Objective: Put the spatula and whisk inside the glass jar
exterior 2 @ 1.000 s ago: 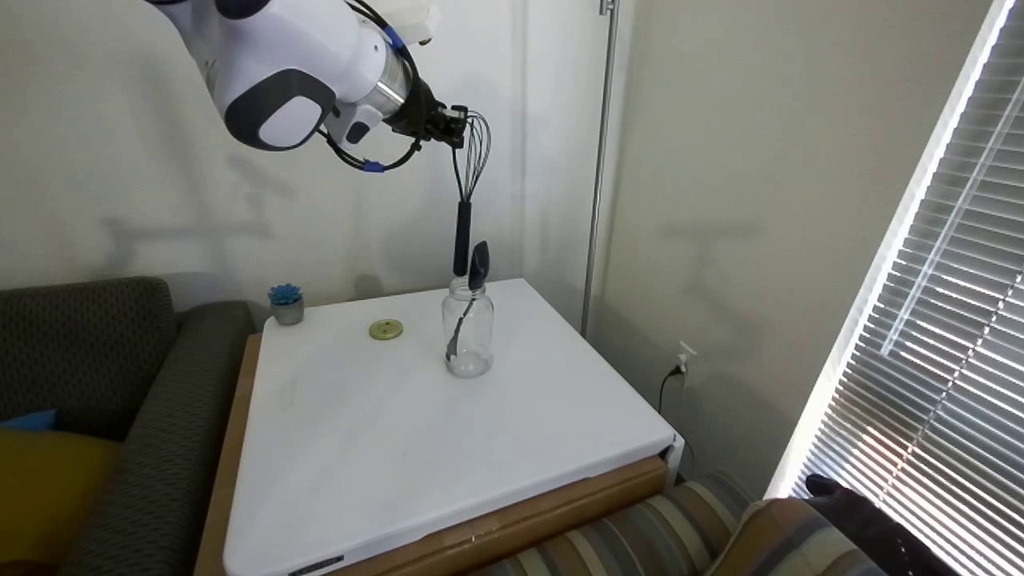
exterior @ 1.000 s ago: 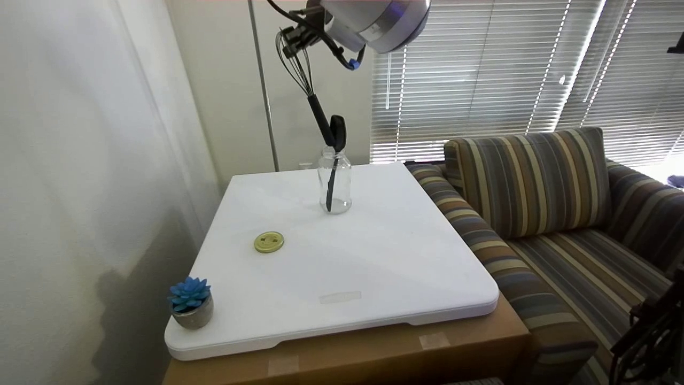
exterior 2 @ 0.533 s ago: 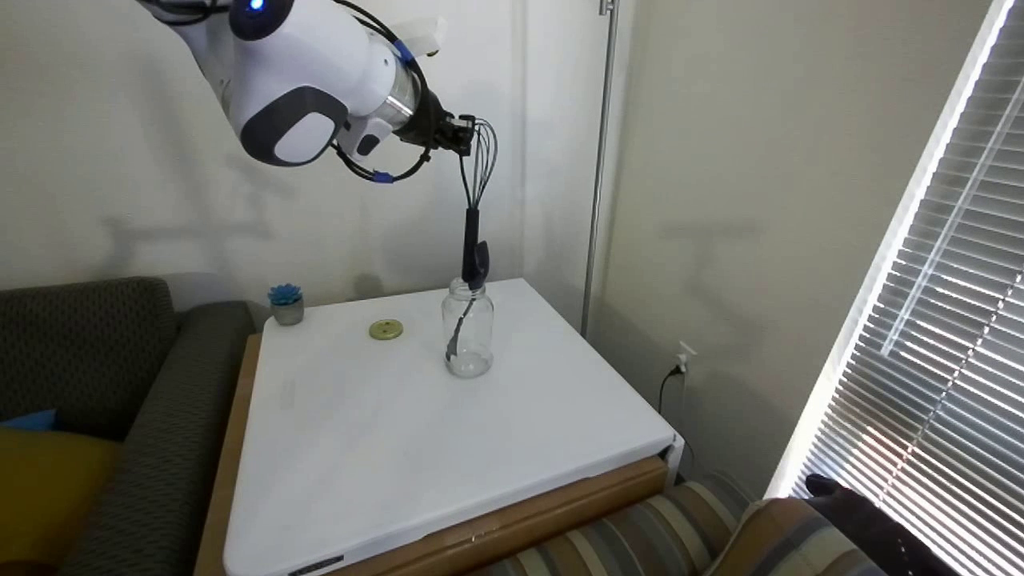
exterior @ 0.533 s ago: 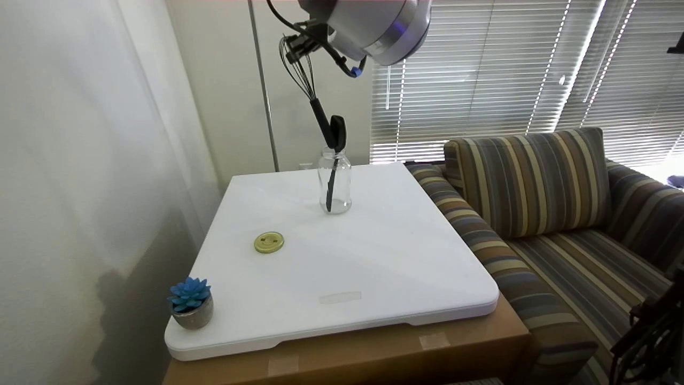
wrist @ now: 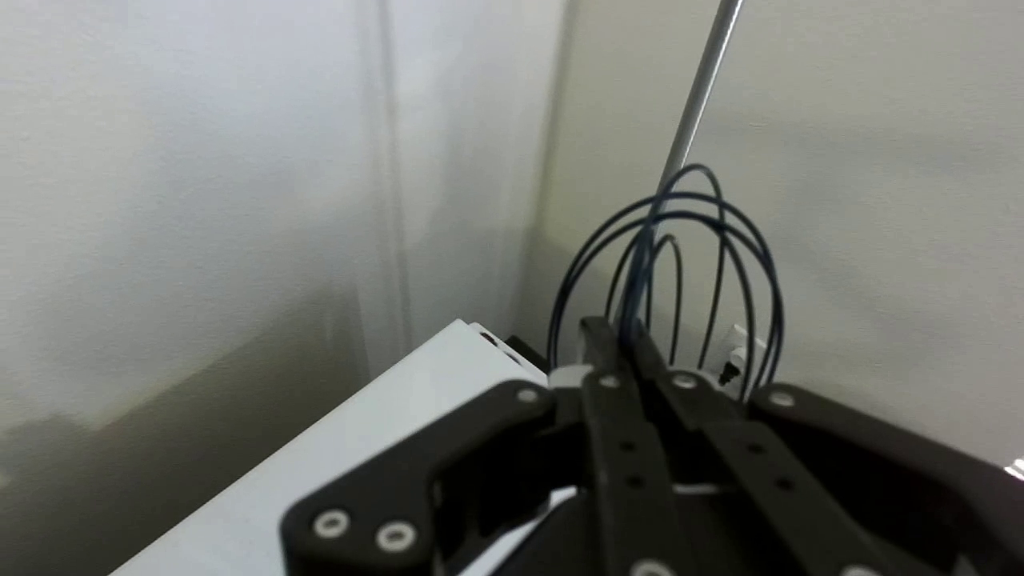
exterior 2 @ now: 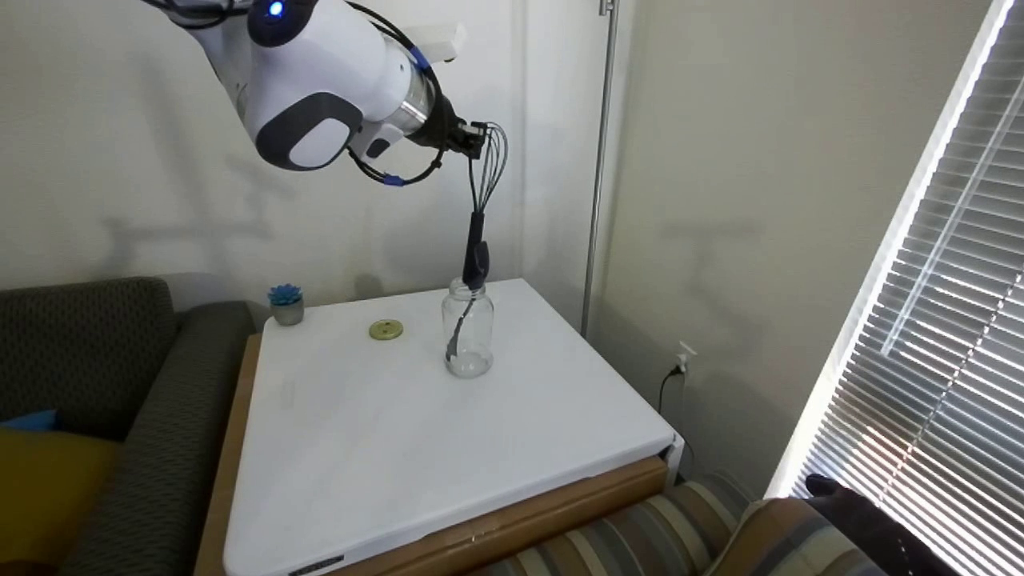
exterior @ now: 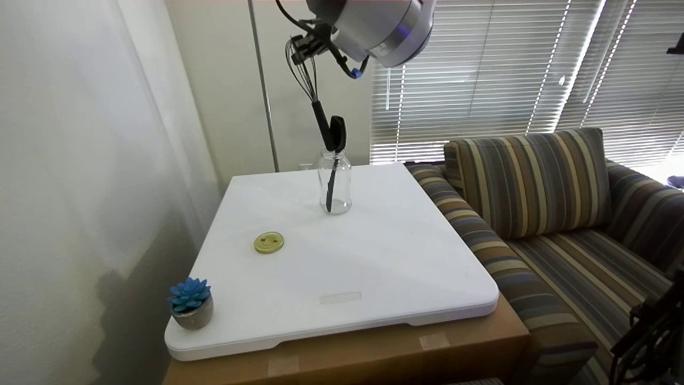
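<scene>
Lower now than a second ago, the whisk [exterior: 322, 124] and the gripper [wrist: 626, 336] have also shifted toward the right of both exterior views, and the arm [exterior 2: 320, 80] with them. The jar [exterior 2: 478, 332] and the spatula [exterior: 338, 131] keep their places.

The gripper is clamped on the whisk: in the wrist view its jaws pinch wire of the head between them, with loops rising beyond. The whisk is head up, handle down, and tilted. Its handle's end is at the mouth of the jar, overlapping the head of the spatula in both exterior views; whether it touches spatula or rim, or has dipped inside, cannot be told.

The spatula stands in the jar, head above the rim, slim handle slanting down inside the glass to near the bottom. The jar stands upright on the table [exterior: 385, 256]. Well apart from it, a gold disc [exterior: 269, 242] lies flat, and a blue potted plant [exterior: 191, 297] stands at a corner of the table. A striped chair [exterior: 534, 214] is beside the table, with blinds [exterior: 454, 96] behind. A metal pole [wrist: 702, 84] rises behind the whisk in the wrist view.
</scene>
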Controlling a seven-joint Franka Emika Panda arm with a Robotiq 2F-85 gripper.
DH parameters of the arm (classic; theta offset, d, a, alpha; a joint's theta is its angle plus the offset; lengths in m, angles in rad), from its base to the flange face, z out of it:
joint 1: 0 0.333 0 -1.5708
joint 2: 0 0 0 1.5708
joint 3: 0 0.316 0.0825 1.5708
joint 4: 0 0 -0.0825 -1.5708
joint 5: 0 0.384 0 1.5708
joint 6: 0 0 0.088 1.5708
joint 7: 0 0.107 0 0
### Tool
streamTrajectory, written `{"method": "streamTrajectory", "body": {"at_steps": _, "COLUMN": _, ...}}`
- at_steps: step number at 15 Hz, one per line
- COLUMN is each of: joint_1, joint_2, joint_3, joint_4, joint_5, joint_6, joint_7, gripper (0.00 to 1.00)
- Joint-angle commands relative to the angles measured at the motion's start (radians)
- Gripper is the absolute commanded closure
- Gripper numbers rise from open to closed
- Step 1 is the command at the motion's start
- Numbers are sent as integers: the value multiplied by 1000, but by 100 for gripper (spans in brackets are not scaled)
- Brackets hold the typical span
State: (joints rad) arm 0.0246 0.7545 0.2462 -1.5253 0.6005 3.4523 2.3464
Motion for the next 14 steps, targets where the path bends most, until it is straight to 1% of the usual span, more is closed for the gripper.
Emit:
{"method": "streamTrajectory", "body": {"at_steps": 1, "joint_1": -60, "joint_2": 27, "joint_3": 64, "joint_4": 11, "joint_5": -40, "joint_6": 3, "joint_7": 34, "gripper": 99}}
{"method": "streamTrajectory", "body": {"at_steps": 6, "joint_1": -74, "joint_2": 57, "joint_3": 77, "joint_4": -7, "joint_5": -47, "joint_6": 5, "joint_7": 50, "gripper": 99}}
{"method": "streamTrajectory", "body": {"at_steps": 9, "joint_1": -70, "joint_2": 82, "joint_3": 74, "joint_4": -16, "joint_5": -42, "joint_6": 5, "joint_7": 53, "gripper": 99}}
{"method": "streamTrajectory", "body": {"at_steps": 10, "joint_1": -63, "joint_2": 89, "joint_3": 65, "joint_4": -18, "joint_5": -36, "joint_6": 5, "joint_7": 54, "gripper": 99}}
{"method": "streamTrajectory", "body": {"at_steps": 11, "joint_1": -32, "joint_2": 96, "joint_3": 27, "joint_4": -9, "joint_5": -2, "joint_6": 3, "joint_7": 41, "gripper": 99}}
{"method": "streamTrajectory", "body": {"at_steps": 14, "joint_1": 2, "joint_2": 117, "joint_3": -23, "joint_4": -8, "joint_5": 23, "joint_6": 1, "joint_7": 35, "gripper": 99}}
